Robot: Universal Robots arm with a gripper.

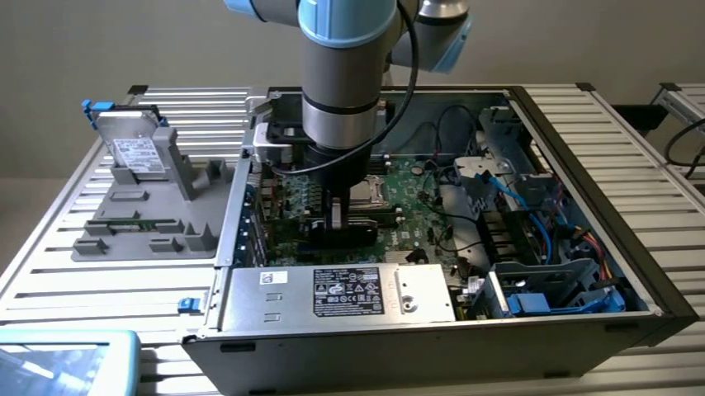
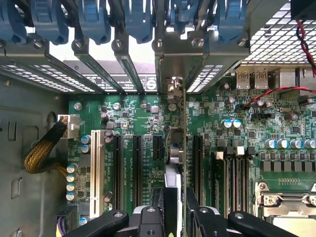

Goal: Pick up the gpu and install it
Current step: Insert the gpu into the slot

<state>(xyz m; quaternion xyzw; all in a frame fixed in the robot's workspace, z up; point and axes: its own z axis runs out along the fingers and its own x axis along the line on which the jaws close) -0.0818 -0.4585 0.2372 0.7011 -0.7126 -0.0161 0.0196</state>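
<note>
1. Gpu (image 2: 183, 148): in the wrist view it is seen edge-on, a thin green board standing upright over the motherboard (image 2: 237, 148), running from the gripper toward the rear slot brackets.
2. Its far end, with the silver metal bracket (image 2: 174, 88), reaches the row of slot covers at the back wall of the case.
3. The gripper (image 2: 174, 207) has its two black fingers (image 2: 193, 210) closed on the card's near end, one on each face, so it is clamped on the gpu.
4. In the exterior view the gripper (image 1: 350, 216) reaches straight down from the grey and light-blue robot arm (image 1: 342, 74) into the open computer case (image 1: 573, 165), over the green motherboard.
5. The card lines up among the black expansion slots (image 2: 138, 165); whether it is fully seated in one cannot be told.
6. A white slot (image 2: 95, 170) lies further out beside the black ones, and a braided yellow cable (image 2: 42, 153) curls near the case wall.
7. Blue latches (image 2: 138, 19) sit in a row above the slot covers.
8. Outside the case, at the exterior view's left, a grey holder tray (image 1: 149, 223) stands on the slatted table (image 1: 66, 280), with a silver hard drive (image 1: 138, 153) propped upright in it.
9. The silver power supply (image 1: 342, 293) with a black label fills the near side of the case.
</note>
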